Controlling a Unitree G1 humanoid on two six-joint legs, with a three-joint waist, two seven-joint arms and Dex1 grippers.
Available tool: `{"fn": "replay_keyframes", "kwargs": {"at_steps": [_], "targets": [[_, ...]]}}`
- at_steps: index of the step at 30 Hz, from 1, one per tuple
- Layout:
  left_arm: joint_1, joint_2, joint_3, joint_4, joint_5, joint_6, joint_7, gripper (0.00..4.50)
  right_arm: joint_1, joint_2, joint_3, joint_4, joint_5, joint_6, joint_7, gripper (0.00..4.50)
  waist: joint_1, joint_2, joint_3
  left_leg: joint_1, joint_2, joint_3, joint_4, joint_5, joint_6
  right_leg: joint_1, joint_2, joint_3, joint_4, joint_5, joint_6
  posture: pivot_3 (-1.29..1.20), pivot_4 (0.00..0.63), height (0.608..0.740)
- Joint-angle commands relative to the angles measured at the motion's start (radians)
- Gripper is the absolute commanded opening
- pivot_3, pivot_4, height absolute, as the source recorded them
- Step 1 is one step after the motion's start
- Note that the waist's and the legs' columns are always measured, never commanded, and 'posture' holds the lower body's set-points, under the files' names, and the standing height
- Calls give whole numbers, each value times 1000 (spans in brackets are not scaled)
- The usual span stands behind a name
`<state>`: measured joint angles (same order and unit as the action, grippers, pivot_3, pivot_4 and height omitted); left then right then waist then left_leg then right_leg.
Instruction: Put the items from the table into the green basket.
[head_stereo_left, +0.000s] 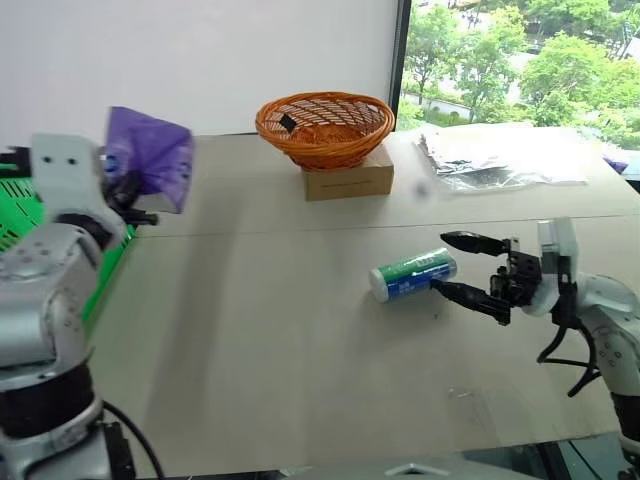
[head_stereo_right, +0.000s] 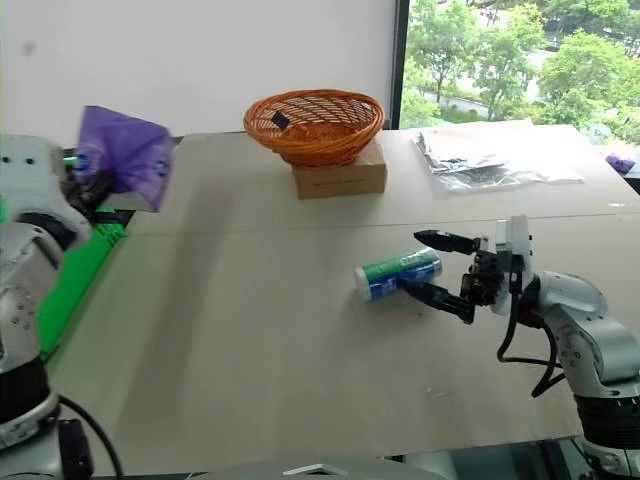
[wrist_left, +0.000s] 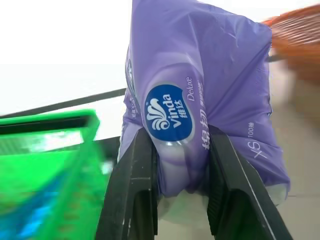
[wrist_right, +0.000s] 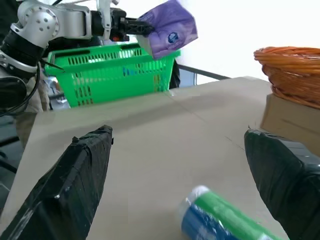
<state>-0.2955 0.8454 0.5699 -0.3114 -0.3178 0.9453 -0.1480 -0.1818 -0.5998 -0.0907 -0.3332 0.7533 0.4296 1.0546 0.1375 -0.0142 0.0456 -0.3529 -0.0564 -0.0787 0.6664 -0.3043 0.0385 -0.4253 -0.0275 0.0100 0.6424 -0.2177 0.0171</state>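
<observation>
My left gripper (wrist_left: 180, 165) is shut on the purple tissue pack (head_stereo_left: 150, 155), holding it up in the air at the table's left edge, beside the green basket (wrist_right: 115, 75). The basket's rim (head_stereo_left: 20, 215) shows below and left of the pack. A green-and-white cylinder (head_stereo_left: 412, 275) lies on its side on the table (head_stereo_left: 280, 340), right of the middle. My right gripper (head_stereo_left: 441, 262) is open and points left. Its two black fingers (wrist_right: 75, 185) stand wide in the air, well above the table, apart from the cylinder.
An orange wicker bowl (head_stereo_left: 324, 127) rests on a brown cardboard box (head_stereo_left: 348, 178) at the back centre. Crumpled clear plastic bags (head_stereo_left: 490, 160) lie at the back right. A seam runs across the tabletop.
</observation>
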Motion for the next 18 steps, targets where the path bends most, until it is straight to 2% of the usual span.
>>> {"fn": "replay_keyframes", "kwargs": {"at_steps": [1,3,6,12,18], "targets": [[31,120,135,127,102,-99,-9,621,-83,22,18,-71,50,56,-57,4500,9,-2,-1,-2,0,0,0,0,0,-3,0,0,0,0,0,281,0,740],[76,162,199,229,129,-160,-36,621,-141,57,27,-86,82,86,-97,4500,12,-2,-1,-9,0,0,1,0,0,-10,0,0,0,1,-1,312,0,740],[114,179,242,338,142,-231,-68,621,-195,71,34,-95,113,131,-121,4500,42,-3,-1,-10,0,0,0,0,-1,-10,0,-1,-1,1,-1,323,0,740],[93,113,161,412,138,-324,-95,621,-236,71,63,-86,80,131,-120,4500,128,-12,-7,-11,-1,-2,2,-6,0,-8,-4,-6,-1,1,-1,327,0,740],[18,74,160,445,121,-352,-66,3513,-225,57,67,-103,47,131,-140,4500,179,-20,-12,-10,0,-3,4,-6,0,-7,-3,-9,0,2,-2,286,0,740]]}}
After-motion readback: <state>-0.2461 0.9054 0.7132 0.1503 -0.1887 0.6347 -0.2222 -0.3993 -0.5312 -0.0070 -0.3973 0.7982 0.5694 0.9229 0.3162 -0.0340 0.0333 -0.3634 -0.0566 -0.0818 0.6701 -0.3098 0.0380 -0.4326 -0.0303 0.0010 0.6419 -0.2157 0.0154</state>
